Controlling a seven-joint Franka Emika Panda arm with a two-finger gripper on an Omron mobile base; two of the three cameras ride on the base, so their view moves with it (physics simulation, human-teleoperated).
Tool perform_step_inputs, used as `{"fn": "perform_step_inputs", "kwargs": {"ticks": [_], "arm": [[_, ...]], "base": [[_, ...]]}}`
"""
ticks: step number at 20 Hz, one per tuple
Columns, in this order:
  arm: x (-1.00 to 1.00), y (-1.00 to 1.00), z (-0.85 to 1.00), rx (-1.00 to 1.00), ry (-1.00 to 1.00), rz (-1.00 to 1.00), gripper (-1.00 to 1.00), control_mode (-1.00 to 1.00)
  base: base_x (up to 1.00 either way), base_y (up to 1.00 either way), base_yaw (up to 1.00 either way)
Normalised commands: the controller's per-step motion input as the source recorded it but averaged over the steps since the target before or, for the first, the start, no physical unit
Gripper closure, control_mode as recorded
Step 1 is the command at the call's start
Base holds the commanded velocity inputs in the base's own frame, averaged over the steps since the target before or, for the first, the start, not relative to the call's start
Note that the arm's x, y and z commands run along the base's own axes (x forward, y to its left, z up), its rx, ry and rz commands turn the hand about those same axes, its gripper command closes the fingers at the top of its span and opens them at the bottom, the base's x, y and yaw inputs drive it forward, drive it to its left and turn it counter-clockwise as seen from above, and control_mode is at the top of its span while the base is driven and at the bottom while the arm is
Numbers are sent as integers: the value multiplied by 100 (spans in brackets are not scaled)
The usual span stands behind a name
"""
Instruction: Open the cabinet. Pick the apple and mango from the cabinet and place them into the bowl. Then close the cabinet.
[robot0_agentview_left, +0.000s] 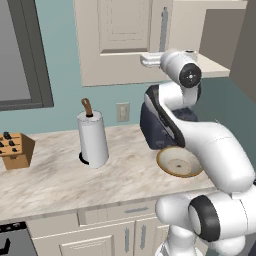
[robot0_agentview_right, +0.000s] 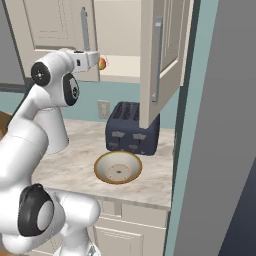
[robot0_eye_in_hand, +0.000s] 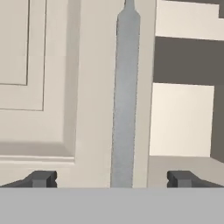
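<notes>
Cabinet: two doors, one open; one fruit, probably mango, visible inside

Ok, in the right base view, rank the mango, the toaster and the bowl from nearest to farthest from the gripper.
1. The mango, on the cabinet shelf right beside the gripper.
2. The toaster, down on the counter against the wall, below and to the right in this view.
3. The bowl, lower again, in front of the toaster.
</notes>
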Motion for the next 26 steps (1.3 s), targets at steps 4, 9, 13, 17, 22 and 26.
{"fn": "perform_step_inputs", "kwargs": {"ticks": [4, 9, 13, 17, 22, 26], "arm": [[99, -11, -8, 0, 4, 0, -100, -100], [100, -1, -52, 0, 3, 0, 100, -100], [73, 0, -40, 0, 5, 0, 100, -100], [0, 0, 0, 0, 0, 0, 100, -100], [-10, 6, 3, 0, 0, 0, 100, -100], [-26, 44, 15, 0, 0, 0, 100, -100]], "base": [[0, 0, 0], [0, 0, 0], [0, 0, 0], [0, 0, 0], [0, 0, 0], [0, 0, 0]]}}
